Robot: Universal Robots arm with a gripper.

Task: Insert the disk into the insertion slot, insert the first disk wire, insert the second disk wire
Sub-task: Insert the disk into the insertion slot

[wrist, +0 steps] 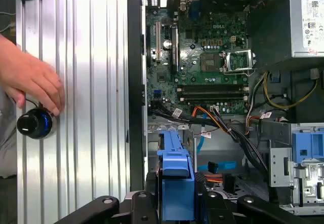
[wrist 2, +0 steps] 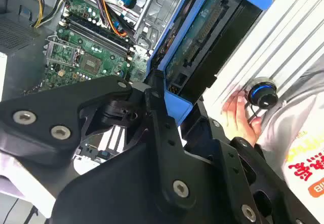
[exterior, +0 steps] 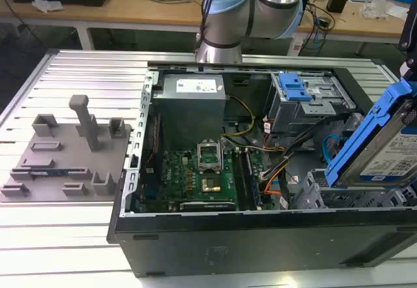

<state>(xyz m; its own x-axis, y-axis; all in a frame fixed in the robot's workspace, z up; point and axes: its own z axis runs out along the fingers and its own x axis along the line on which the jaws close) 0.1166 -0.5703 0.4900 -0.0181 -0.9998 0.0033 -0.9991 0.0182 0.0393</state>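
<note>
The disk [exterior: 374, 148], a silver drive in a bright blue carrier, hangs tilted above the open computer case at the exterior view's right. My gripper [exterior: 408, 115] is shut on its upper end. In both wrist views the black fingers [wrist: 152, 203] clamp the blue carrier [wrist: 176, 176] [wrist 2: 174, 100] edge-on. The insertion slot [exterior: 319, 195], a grey perforated cage, lies just below the disk's lower end. The first disk wire [exterior: 273, 174] [wrist: 202, 113], an orange, red and black bundle, lies loose beside the motherboard. The second disk wire [exterior: 332, 141], light blue, curves behind the disk.
A grey bay with a blue latch plate [exterior: 294, 89] sits behind the cage, with the power supply [exterior: 190, 96] and motherboard [exterior: 195, 174] further toward the exterior view's left. A person's hand [wrist: 30, 79] rests by a black knob [wrist: 34, 123] on the slatted table [wrist: 91, 107]. A grey fixture plate [exterior: 65, 154] lies outside the case.
</note>
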